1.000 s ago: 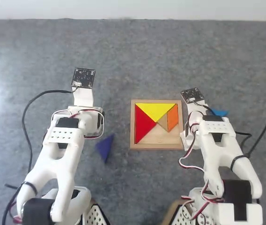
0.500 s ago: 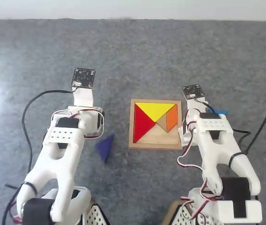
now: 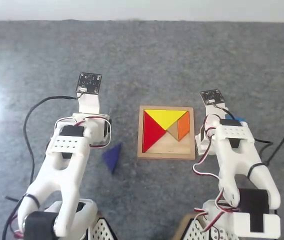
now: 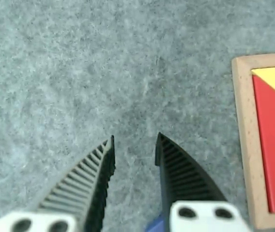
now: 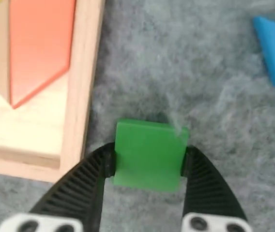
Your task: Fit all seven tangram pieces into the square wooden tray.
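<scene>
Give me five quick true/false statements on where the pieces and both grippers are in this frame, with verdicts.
1. The right gripper grips the green square piece between its fingers. True.
2. The green square piece lies inside the square wooden tray. False: it is outside, over the grey mat, beside the tray's rim.
3. The left gripper is open and empty. True.
4. The dark blue triangle is in the tray. False: it lies on the mat, apart from the tray.
5. The red triangle sits in the tray. True.
</scene>
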Robot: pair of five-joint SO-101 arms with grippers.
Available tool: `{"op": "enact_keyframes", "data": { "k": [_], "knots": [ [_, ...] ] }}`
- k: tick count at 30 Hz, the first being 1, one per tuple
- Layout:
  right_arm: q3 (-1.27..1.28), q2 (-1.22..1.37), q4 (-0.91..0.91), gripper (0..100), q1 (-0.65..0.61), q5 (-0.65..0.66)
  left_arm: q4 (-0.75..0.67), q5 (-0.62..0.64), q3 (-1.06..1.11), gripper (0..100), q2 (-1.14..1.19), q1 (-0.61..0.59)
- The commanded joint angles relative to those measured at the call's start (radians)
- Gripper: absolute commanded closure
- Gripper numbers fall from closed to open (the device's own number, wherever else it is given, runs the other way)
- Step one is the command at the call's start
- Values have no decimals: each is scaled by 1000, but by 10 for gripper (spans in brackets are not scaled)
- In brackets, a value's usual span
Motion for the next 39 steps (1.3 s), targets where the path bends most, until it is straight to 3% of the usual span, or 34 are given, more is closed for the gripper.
{"op": "enact_keyframes", "data": {
  "k": [1,8,14,26,39],
  "knots": [
    [-46,-94,47,868,16,15,-23,11,-7,870,-34,-2],
    [-44,-275,131,868,16,18,-23,11,-7,870,-34,0],
    [-68,-358,117,872,-50,100,-48,9,5,870,-34,-6],
    [-261,-68,62,870,-446,201,-98,3,28,870,-40,-57],
    [-259,116,13,870,-558,218,-92,3,25,870,-40,-35]
  ]
}}
